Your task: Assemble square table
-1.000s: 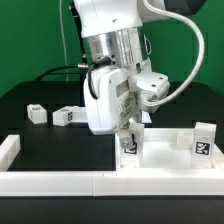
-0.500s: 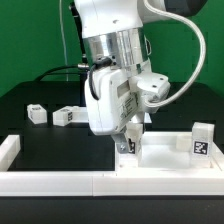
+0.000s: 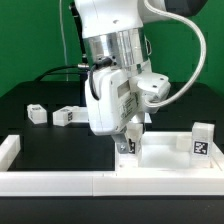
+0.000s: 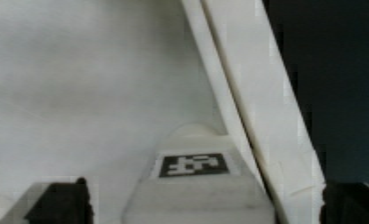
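1. Black worktop [image 3: 40, 140] carries every part. A long low white border wall [image 3: 60, 182] runs along its nearest edge.
2. Just behind that wall, toward the exterior view's right, the large white plastic square table top with raised rim [image 3: 170, 158] lies flat on the worktop.
3. The arm's jaws hang at the edge of the square table top on the exterior view's left. They are open: in the wrist view the two dark fingers [image 4: 56, 203] stand wide apart.
4. Governing relation: an upright white leg stands in the gap, across the closing line. The black-and-white tag [image 4: 195, 163] on the leg's side sits midway between the fingers. On this evidence, closing would pinch the leg across its thickness, and no sideways correction appears necessary.
5. Another small white tagged leg [image 3: 202, 140] stands upright at the top's right end. Whether it is seated in a socket cannot be told.
6. Farther back, a third white leg [image 3: 67, 116] and a fourth white leg [image 3: 37, 113] lie on the worktop, well apart from the jaws.
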Action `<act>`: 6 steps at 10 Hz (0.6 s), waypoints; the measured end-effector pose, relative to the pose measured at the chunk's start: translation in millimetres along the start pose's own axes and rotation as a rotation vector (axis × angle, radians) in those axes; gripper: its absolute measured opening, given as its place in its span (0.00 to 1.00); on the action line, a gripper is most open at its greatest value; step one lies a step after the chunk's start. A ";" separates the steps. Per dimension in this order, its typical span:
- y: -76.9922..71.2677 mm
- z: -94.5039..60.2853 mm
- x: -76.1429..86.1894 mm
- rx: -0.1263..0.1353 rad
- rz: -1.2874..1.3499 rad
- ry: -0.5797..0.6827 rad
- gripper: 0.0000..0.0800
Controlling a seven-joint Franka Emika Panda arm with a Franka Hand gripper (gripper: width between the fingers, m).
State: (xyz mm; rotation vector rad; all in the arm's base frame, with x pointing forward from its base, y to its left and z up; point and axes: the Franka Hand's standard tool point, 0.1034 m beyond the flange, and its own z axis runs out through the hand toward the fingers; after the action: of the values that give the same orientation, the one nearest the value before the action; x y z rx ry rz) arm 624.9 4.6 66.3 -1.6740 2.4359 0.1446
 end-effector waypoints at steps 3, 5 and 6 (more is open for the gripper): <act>-0.6 -3.3 -1.1 -0.003 -0.021 -0.004 0.81; 2.3 -28.2 -14.9 -0.002 -0.083 -0.031 0.81; 14.3 -32.0 -28.1 -0.010 -0.102 -0.037 0.81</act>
State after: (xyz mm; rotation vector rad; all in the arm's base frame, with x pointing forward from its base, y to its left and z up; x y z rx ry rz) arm 618.4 29.6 103.0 -1.7797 2.3211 0.1726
